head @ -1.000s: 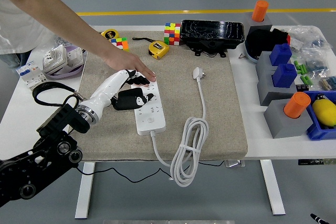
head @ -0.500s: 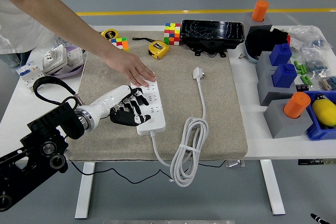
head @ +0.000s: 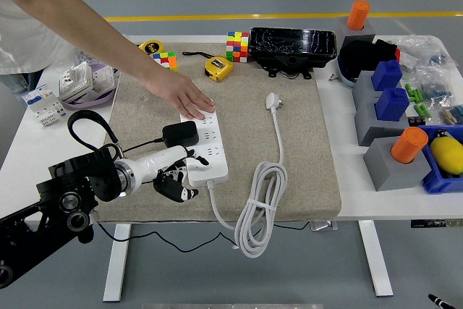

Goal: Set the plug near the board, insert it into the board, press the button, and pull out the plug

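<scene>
A white power strip lies on the beige mat. A person's hand rests flat on the strip's far end. A black plug with a black cable sits at the strip's left edge; I cannot tell whether it is in a socket. My left hand is at the strip's near left corner, a finger stretched out over the strip, holding nothing. The strip's own white plug lies on the mat to the right, its cord coiled near the table's front edge.
Rubik's cubes, a yellow tape measure and a black tray line the mat's far edge. Grey and blue blocks with orange cylinders stand at the right. White electrical parts lie at the far left.
My left hand has let go of the black plug and pulled back toward the near edge, with a finger now over the strip's near end. The plug stays by the strip; the person's hand has not moved.
</scene>
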Controlling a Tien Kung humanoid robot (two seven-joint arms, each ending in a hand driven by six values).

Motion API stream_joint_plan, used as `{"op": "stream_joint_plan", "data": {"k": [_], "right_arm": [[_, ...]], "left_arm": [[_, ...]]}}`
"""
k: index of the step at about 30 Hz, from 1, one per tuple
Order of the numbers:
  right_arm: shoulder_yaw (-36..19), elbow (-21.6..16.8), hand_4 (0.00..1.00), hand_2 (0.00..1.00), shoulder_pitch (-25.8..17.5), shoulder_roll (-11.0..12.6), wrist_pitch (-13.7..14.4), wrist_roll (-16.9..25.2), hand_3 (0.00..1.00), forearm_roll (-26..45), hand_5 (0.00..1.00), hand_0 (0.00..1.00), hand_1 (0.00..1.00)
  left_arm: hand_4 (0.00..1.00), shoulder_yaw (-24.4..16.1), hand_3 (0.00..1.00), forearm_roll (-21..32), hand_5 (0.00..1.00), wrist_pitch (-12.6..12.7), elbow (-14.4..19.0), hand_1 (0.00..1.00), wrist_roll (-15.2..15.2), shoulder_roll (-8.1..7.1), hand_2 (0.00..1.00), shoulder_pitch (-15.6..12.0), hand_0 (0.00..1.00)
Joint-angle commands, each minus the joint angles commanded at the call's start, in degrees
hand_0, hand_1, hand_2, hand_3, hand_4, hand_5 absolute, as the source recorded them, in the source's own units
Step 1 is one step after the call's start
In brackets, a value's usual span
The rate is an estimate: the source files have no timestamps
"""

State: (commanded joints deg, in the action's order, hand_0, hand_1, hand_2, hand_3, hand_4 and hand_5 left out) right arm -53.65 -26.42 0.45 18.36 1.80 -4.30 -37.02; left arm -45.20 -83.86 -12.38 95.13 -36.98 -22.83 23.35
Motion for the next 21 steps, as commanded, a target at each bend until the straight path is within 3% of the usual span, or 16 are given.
{"op": "stream_joint_plan", "data": {"k": [13, 21], "right_arm": [[0.1, 0.0, 0.927, 0.658, -0.2, 0.0, 0.0, 0.0, 0.586, 0.0, 0.526, 0.666, 0.672], [-0.1, 0.0, 0.927, 0.658, -0.1, 0.0, 0.0, 0.0, 0.586, 0.0, 0.526, 0.666, 0.672]], "left_arm": [[0.605, 0.9, 0.888, 0.2, 0.002, 0.4, -3.6, 0.058, 0.0, 0.84, 0.154, 0.3, 0.117], [0.591, 1.7, 0.891, 0.9, 0.002, 0.7, -4.0, 0.059, 0.2, 1.41, 0.153, 0.8, 0.113]]}}
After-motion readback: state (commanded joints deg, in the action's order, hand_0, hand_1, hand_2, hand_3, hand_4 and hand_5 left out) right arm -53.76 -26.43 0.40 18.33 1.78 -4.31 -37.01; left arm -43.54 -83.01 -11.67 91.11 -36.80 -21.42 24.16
